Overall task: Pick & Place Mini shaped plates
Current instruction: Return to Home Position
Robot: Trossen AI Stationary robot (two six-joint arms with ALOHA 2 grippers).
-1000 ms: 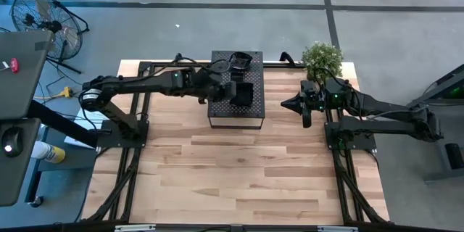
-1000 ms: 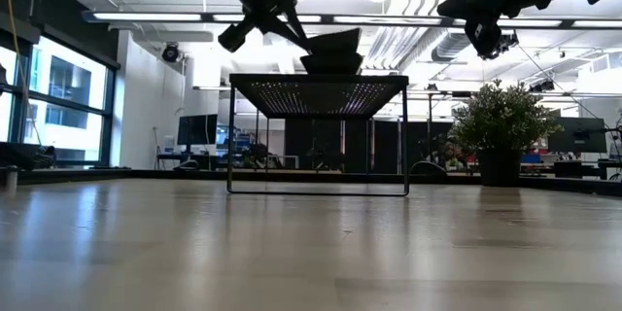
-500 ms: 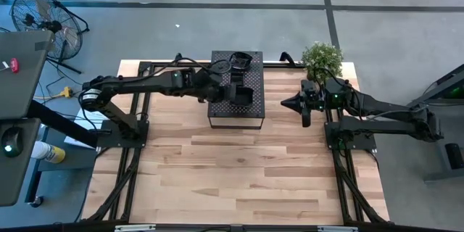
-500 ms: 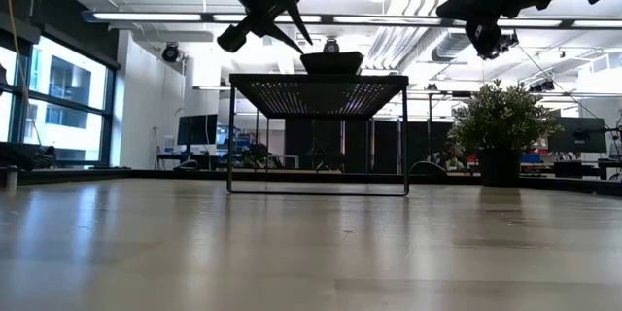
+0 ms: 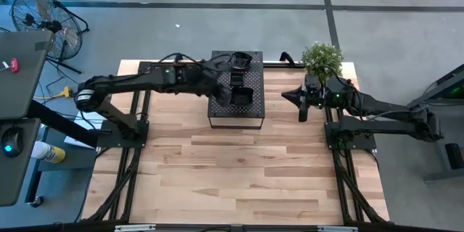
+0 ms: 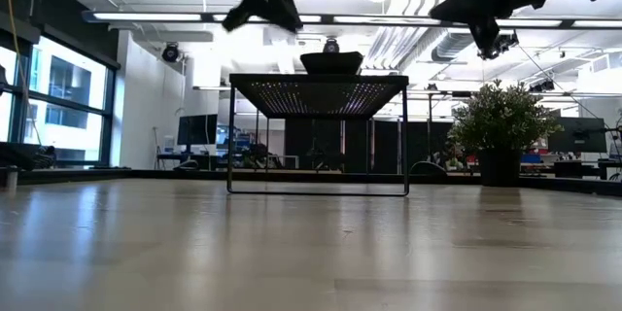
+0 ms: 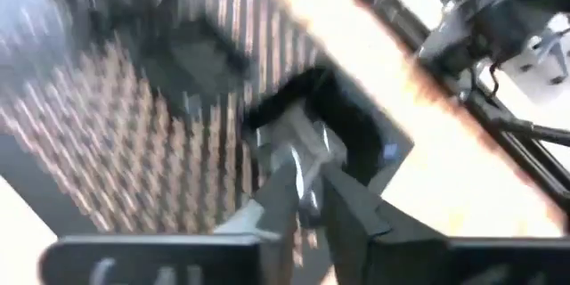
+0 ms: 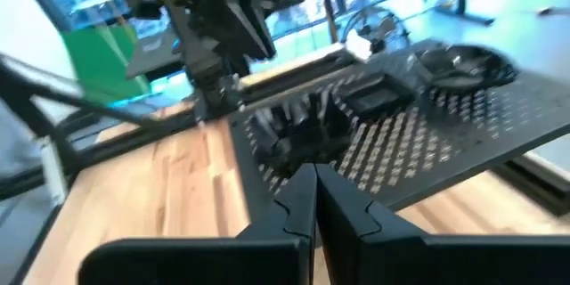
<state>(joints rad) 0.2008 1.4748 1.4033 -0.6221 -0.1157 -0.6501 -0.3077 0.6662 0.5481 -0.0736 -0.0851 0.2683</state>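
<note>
**Plates rest on shelf while both arms hang above the table**

A pale wooden table carries a black perforated shelf on thin legs at the middle of its far edge. The left arm reaches in from the table's left edge, and the left gripper hangs in the air over the left half of the shelf top, clear of the dishes. Its wrist view is smeared by motion, so how it is set cannot be told. It carries nothing that can be made out.

The right gripper hovers above the table between the shelf and the right edge, pointing towards the shelf. Its fingers are pressed together with nothing between them. A small potted plant stands near the table's far right corner, just behind that arm.

The mini shaped plates, glossy and black, sit on the shelf top. A squarish group lies at its middle, towards the right edge. A rounder plate lies by the shelf's far edge. From table height, the stack rises above the shelf's rim.
</note>
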